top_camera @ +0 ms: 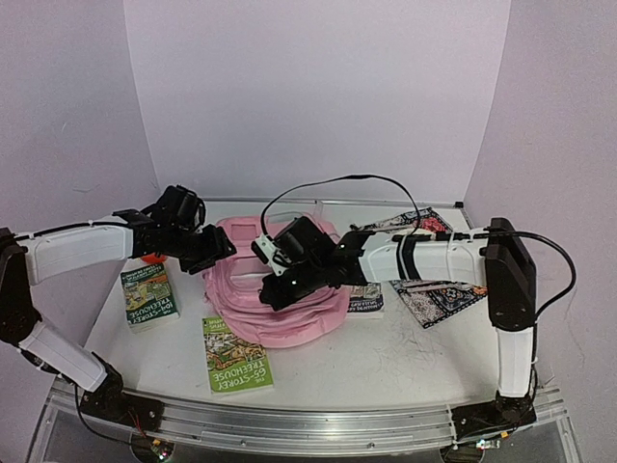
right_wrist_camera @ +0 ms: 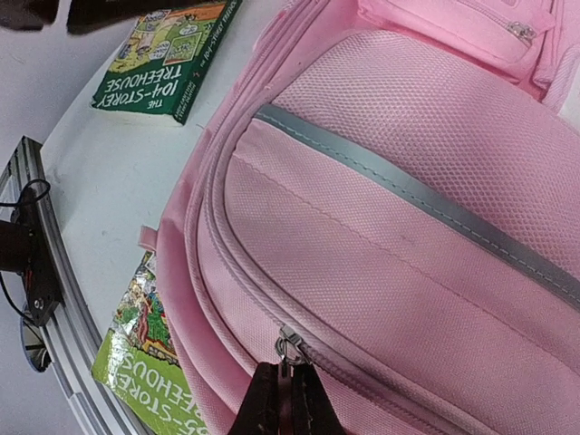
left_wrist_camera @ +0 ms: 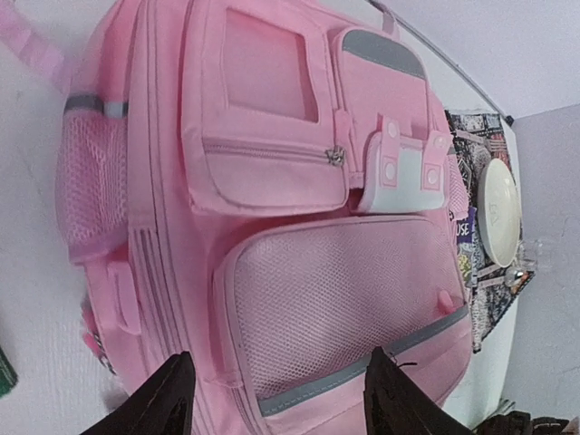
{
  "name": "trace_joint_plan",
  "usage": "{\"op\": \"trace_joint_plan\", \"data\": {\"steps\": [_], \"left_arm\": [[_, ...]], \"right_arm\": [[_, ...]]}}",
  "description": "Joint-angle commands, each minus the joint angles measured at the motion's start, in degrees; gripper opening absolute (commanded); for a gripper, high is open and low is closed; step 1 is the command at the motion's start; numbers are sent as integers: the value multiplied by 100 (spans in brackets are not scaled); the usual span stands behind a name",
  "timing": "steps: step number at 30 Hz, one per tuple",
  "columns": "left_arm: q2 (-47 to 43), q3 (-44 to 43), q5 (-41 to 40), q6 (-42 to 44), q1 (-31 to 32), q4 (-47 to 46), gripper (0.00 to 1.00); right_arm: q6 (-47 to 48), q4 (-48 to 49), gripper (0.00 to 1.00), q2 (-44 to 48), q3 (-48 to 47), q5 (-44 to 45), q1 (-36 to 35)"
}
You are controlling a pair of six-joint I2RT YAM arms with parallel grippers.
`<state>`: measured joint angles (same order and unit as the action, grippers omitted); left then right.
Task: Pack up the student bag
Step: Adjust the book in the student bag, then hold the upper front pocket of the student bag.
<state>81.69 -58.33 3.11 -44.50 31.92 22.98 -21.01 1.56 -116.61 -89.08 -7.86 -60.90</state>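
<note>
The bag [top_camera: 289, 323] lies face up mid-counter [top_camera: 386, 362], soft, floppy and probably light, so I judge it will sag and slide if tugged by the mesh; the zip pull [right_wrist_camera: 288, 344] and the stitched seams look the firmest places to take hold. My right gripper [right_wrist_camera: 285, 399] is pinched shut on that zip pull, on the side by the near book [top_camera: 236, 355], while my left gripper [left_wrist_camera: 283, 399] hangs empty over the front pockets, jaws apart. I count one bag, two green books (near book and far book [top_camera: 149, 294]), a third book [top_camera: 366, 301] half hidden under my right arm, and one patterned cloth [top_camera: 439, 289].
</note>
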Motion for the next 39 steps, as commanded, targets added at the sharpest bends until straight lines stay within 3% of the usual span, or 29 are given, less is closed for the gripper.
{"op": "trace_joint_plan", "data": {"steps": [1, 6, 11, 18, 27, 39], "left_arm": [[-103, 410, 655, -990, -2, -172, 65], [-155, 848, 681, -1332, -2, -480, 63], [10, 1101, 1142, -1667, -2, -1198, 52], [101, 1051, 1424, -1839, 13, -1502, 41], [-313, 1164, 1085, -1849, 33, -1322, 44], [-311, 1144, 1273, -2010, 130, -1231, 41]], "right_arm": [[-17, 272, 0, -189, -472, -151, -53], [26, 301, 0, -337, -662, -194, -58], [27, 310, 0, -437, -741, -256, -72], [57, 310, 0, -430, -725, -235, -82], [101, 310, 0, -408, -791, -166, -82], [136, 310, 0, -331, -664, -85, -82]]}}
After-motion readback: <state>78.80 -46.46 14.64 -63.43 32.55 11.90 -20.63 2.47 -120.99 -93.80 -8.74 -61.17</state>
